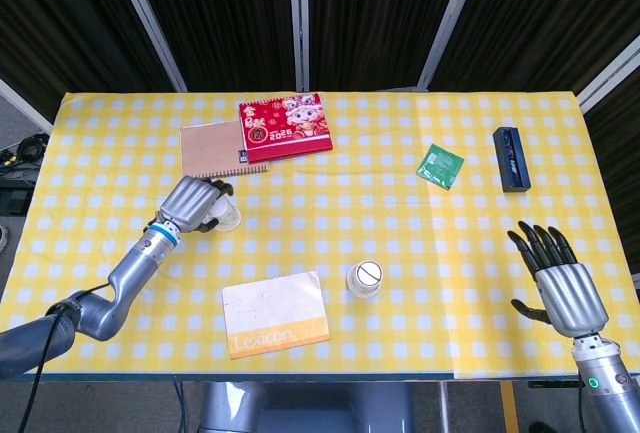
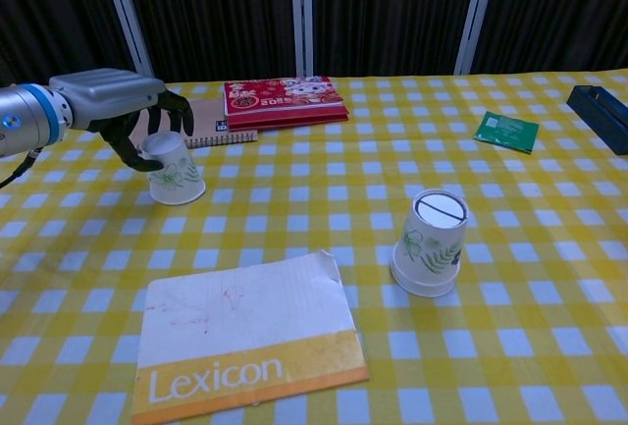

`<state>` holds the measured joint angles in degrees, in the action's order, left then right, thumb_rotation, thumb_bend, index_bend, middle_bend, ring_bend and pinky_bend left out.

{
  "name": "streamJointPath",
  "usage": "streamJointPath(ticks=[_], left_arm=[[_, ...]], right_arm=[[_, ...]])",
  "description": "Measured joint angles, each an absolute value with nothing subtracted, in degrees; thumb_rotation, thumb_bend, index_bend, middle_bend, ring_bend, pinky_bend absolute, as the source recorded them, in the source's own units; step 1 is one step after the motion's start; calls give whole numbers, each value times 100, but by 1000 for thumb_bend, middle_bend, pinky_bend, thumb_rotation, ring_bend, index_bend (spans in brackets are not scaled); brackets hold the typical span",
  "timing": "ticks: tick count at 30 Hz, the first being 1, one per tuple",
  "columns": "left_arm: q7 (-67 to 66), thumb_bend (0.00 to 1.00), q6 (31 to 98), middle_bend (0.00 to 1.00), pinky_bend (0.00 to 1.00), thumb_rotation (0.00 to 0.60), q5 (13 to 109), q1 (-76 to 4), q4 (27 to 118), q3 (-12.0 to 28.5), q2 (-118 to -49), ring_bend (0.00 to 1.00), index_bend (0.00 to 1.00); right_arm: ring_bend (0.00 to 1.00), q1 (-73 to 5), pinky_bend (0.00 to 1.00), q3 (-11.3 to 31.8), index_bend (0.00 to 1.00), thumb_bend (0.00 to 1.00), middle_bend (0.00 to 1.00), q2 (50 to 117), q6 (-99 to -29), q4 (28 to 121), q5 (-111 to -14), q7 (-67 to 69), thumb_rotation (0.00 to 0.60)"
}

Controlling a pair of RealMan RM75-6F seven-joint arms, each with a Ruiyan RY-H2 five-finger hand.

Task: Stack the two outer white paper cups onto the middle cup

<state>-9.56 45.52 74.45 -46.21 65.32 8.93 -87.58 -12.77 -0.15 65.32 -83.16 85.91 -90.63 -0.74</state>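
Note:
A white paper cup (image 2: 177,173) with a green leaf print stands upside down at the table's left; the head view shows this cup (image 1: 229,216) beside the brown notebook. My left hand (image 2: 116,103) reaches in from the left, and its fingers (image 2: 169,111) and thumb curl round the cup's upper part, gripping it. In the head view the left hand (image 1: 190,205) covers part of that cup. The middle cup (image 2: 432,242) stands upside down near the table's centre, with a doubled rim at its base. At the front right edge, my right hand (image 1: 561,285) is open with fingers spread, holding nothing.
A Lexicon booklet (image 2: 240,337) lies in front, between the two cups. A brown notebook (image 1: 215,148) and a red calendar (image 1: 285,125) lie behind the left cup. A green packet (image 1: 440,165) and a dark blue box (image 1: 509,159) sit at the back right.

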Motion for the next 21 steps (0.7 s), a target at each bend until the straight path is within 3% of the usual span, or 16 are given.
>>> streamJointPath(ticks=[11,21], left_arm=[[-1003,322,4852,381,462,600,7526,-4595,7240,967,-8280,429,357],[-1069,316,5201,379,411,600,8118,-4820,8832,1148,-7723,429,374]], right_arm=[[0,-1231,0,47,0,0,0,6487,-8334,8638,-9087,-19,600],[0,-1159,0,146,0,0,0,6443,-8420,8634,-9034,103,600]])
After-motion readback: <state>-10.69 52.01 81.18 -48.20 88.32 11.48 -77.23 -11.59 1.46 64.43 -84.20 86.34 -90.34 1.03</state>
